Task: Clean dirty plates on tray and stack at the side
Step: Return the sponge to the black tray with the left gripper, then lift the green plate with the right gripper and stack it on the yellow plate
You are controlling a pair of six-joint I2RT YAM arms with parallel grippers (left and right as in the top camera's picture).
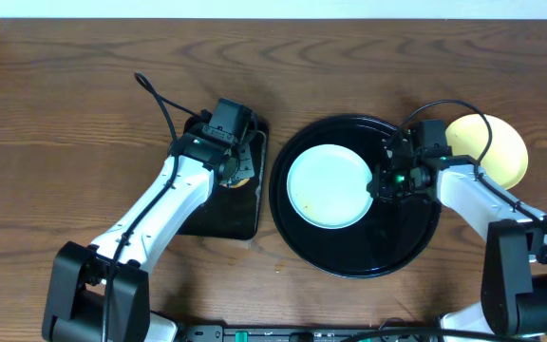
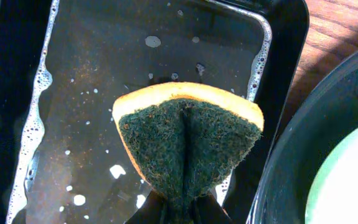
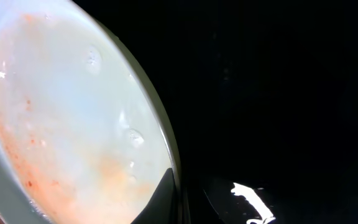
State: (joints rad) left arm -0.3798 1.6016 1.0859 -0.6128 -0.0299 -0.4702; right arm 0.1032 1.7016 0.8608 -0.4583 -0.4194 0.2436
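The black tray (image 1: 402, 242) is being carried by the counter (image 1: 65, 95). A sauce-smeared mint plate (image 1: 329, 185) is being held in it, rim pinched by the closed right claw (image 1: 385, 180) (yellow plate (image 1: 506, 157) just beside the tray). A folded sponge (image 2: 188, 140) is being clamped by the left claw (image 2: 179, 213) over the soapy sponge tray (image 2: 17, 93).

One mint plate (image 1: 329, 185) on the black tray (image 1: 402, 249), one yellow plate (image 1: 501, 157) off it.

I see the mint plate lying flat, face up, in the left half of the large round black tray, whose raised rim and floor shine glossy. On my right wrist view its pale, wet face carries faint orange-red smears (image 3: 23, 168) towards the lower edge. The yellow plate sits on the table just beside the tray's upper right rim, partly hidden.
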